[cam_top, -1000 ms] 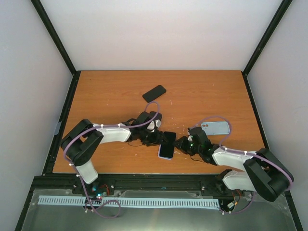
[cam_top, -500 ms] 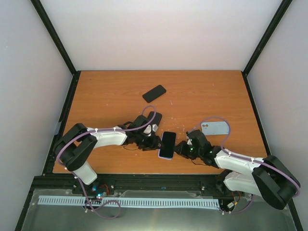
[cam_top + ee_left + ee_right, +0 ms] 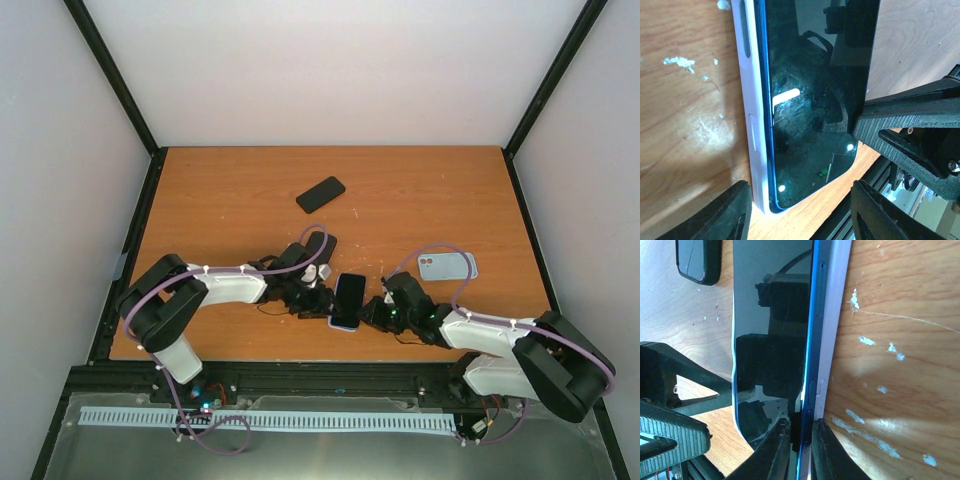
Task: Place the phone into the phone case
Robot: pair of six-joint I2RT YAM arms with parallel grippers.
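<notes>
- The left gripper (image 3: 800,184) is seen spread, its matte black fingers on either side of the phone's rounded corner.
- A black slab (image 3: 320,194) with rounded corners lies further back on the scuffed wooden tabletop (image 3: 420,190).
- The phone (image 3: 810,100), glossy dark glass with a blue rim, lies near the front edge, only partly seated in the case (image 3: 752,125), a pale, smooth shell.
- The right gripper (image 3: 801,422) is pressed narrow, pinching the phone's long edge.
- A grey slab (image 3: 447,265) with camera holes lies to the right.
</notes>
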